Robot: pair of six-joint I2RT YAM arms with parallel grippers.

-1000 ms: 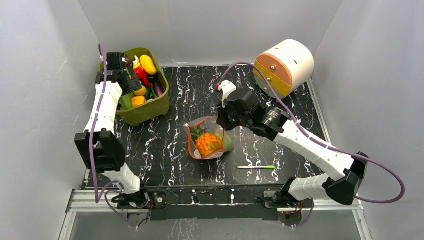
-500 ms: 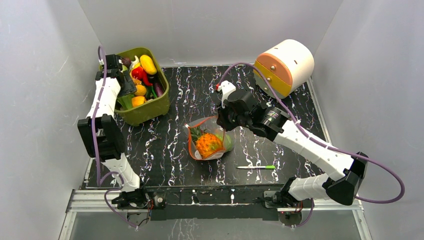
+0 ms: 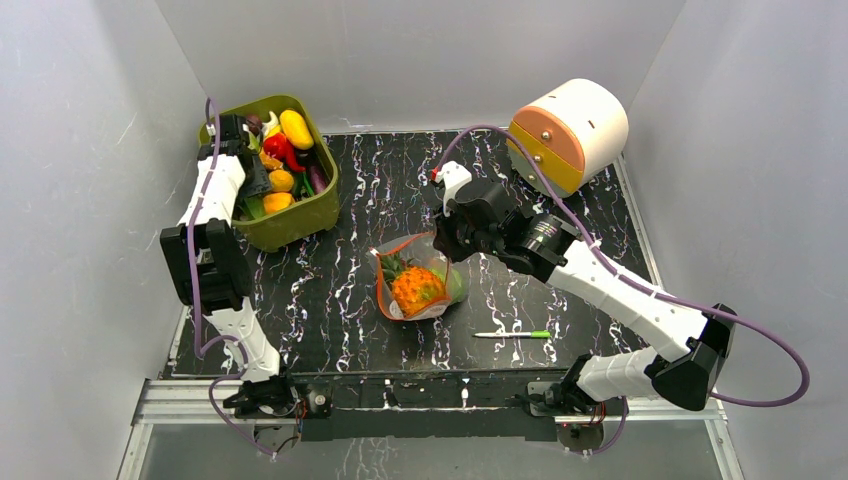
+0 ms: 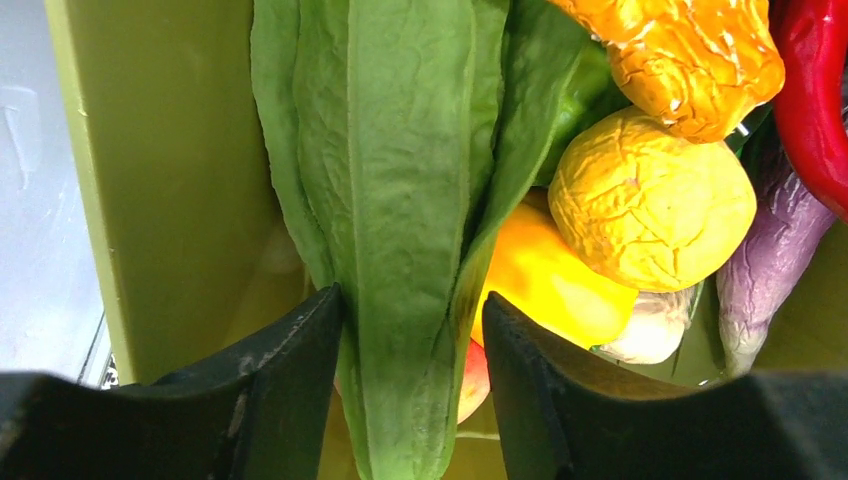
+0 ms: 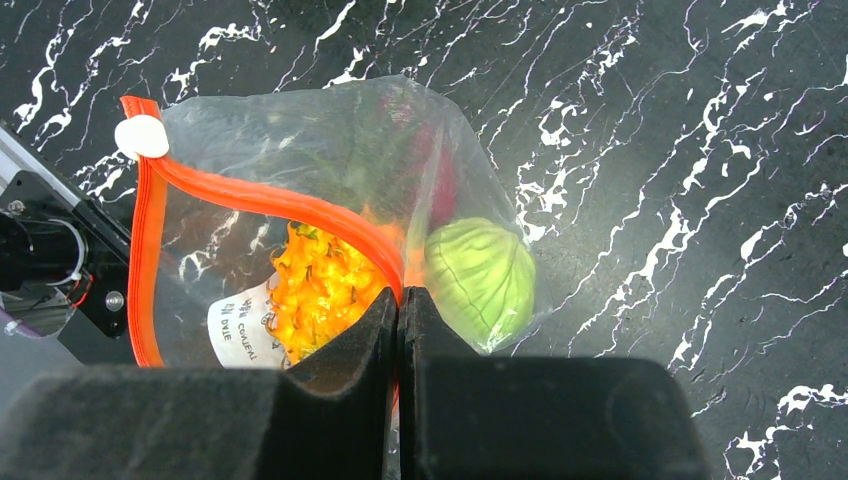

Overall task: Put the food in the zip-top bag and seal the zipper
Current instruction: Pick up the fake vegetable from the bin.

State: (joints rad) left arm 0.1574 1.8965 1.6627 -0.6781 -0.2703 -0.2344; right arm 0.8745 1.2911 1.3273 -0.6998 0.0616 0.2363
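Over in the olive-green plastic bin (image 4: 170, 170), left claw (image 4: 412, 315) sits apart, straddling a long green leafy toy vegetable (image 4: 400, 150). Best to close squarely mid-leaf, then lift straight. On the tabletop, right claw (image 5: 399, 300) is clamped on the red-orange zipper strip (image 5: 270, 200) of the clear crinkly plastic bag (image 5: 300, 130).

A black bench veined with white like marble (image 3: 370, 180) carries an olive-green plastic bin (image 3: 292, 228) at its far left corner. A white cylindrical drum with an orange-and-peach face (image 3: 570, 130) sits at the far right corner. A thin green-and-white pen (image 3: 512, 334) lies flat near the front edge, well apart from both. A silver metal rail (image 3: 420, 398) runs along the near side.
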